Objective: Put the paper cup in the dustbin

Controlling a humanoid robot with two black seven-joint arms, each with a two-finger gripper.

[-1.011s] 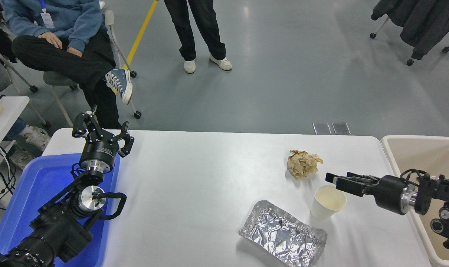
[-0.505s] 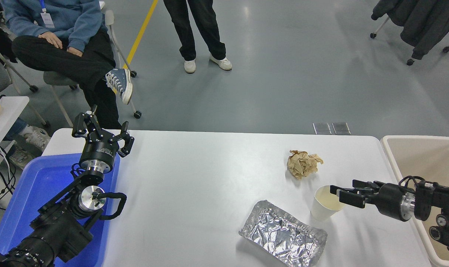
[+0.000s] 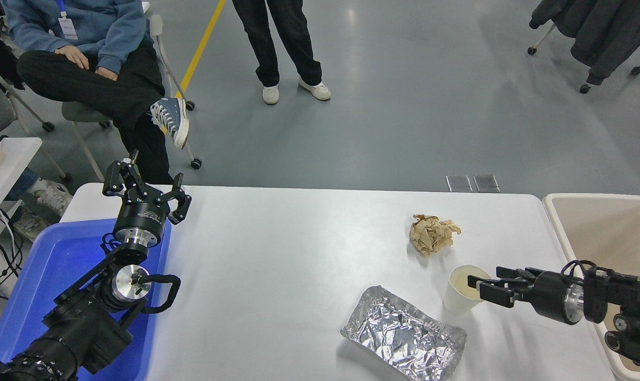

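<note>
The task is barely begun: the paper cup (image 3: 463,291) stands upright on the worktop (image 3: 299,254) near its right end, between the foil tray (image 3: 403,334) and the dustbin (image 3: 605,233), while the right hand (image 3: 481,286), fingers spread, reaches its rim without gripping; lifting, carrying and dropping remain

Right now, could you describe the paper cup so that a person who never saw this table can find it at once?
Start at the large beige rectangular plastic dustbin off the white table's right end. Just left of it, at the right tool's tips, stands the small white tapered paper cup, upright and open. The crumpled brown paper ball behind it and the crinkled silver foil tray in front are shapeless or flat.
</note>
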